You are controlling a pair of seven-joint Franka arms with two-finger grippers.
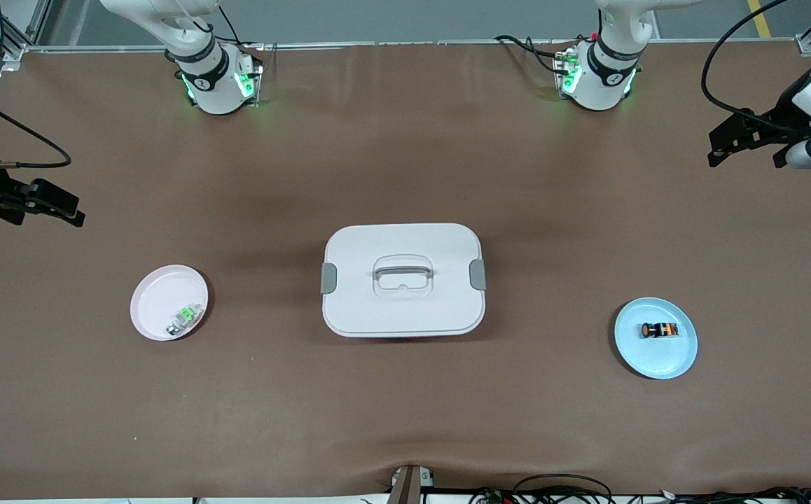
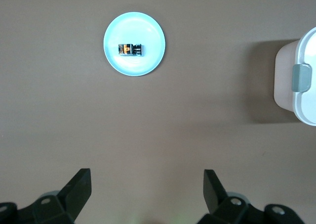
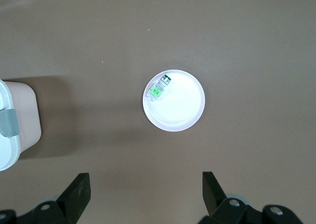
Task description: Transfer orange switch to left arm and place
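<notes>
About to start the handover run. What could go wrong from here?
1. The orange switch is tiny on the blue plate; the open left hand could nudge it aside.
2. The box sits between the plates, so a low crossing may clip it.

A brown desk (image 1: 405,434) carries two small round plates. The pink plate (image 1: 157,297) lies toward the right arm's end of the desk, with a small green and clear component (image 1: 184,318) lying in it near its rim. The blue plate (image 1: 657,357) lies toward the left arm's end. Black cables (image 1: 559,486) trail along the desk's edge nearest the front camera.
</notes>
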